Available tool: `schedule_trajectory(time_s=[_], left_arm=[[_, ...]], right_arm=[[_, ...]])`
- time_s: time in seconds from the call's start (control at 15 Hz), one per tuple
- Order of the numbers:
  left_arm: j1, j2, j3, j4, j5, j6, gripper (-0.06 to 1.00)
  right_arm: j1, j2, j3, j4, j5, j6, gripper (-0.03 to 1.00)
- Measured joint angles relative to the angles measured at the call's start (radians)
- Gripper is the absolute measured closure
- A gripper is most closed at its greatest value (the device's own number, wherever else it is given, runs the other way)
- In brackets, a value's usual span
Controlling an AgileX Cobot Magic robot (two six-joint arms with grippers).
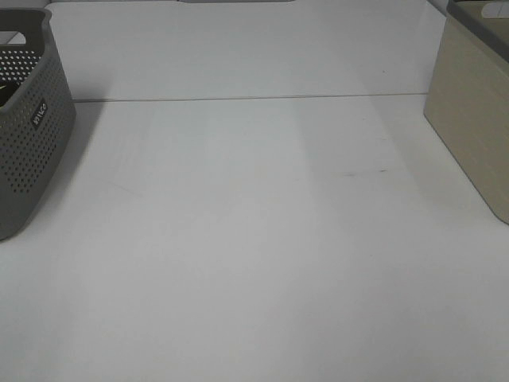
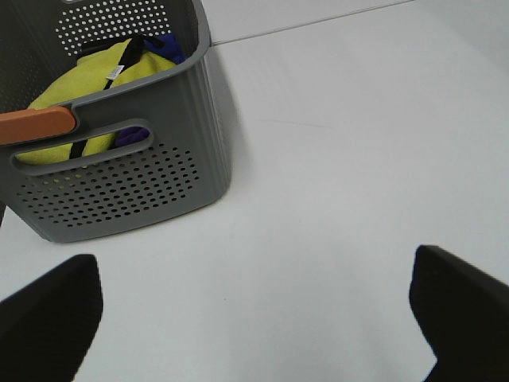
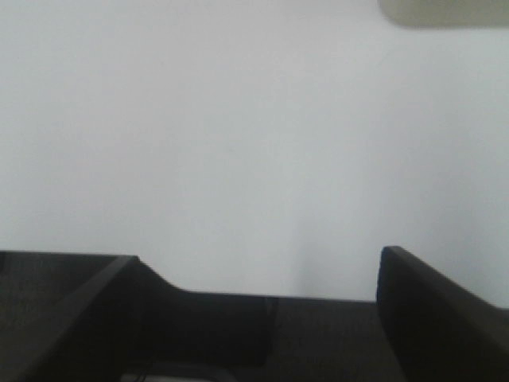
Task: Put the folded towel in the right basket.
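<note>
The yellow towel (image 2: 79, 87) lies inside the grey left basket (image 2: 159, 183). Both end effectors are apart and empty. It looks soft and light; pinch its upper fold.

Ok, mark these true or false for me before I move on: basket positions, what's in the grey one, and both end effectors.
1. A grey perforated basket sits at the table's left edge. True.
2. That grey basket is empty. False: it holds a yellow cloth and something purple.
3. A beige basket stands at the right. True.
4. The left end effector grips a towel. False: it is open over bare table.
5. The right end effector is open and holds nothing. True.
</note>
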Motion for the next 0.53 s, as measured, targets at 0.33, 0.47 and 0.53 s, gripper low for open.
schedule_trajectory(time_s=[0.33, 0.47, 0.53], left_arm=[[0.000, 0.000, 0.000, 0.000, 0.000, 0.000, -0.04], [0.000, 0.000, 0.000, 0.000, 0.000, 0.000, -0.04], [0.000, 0.000, 0.000, 0.000, 0.000, 0.000, -0.04]], right_arm=[[0.001, -0.321, 0.016, 0.000, -0.021, -0.024, 0.22], [0.001, -0.376, 0.018, 0.000, -0.021, -0.025, 0.22], [0.001, -0.376, 0.020, 0.000, -0.021, -0.025, 0.22]])
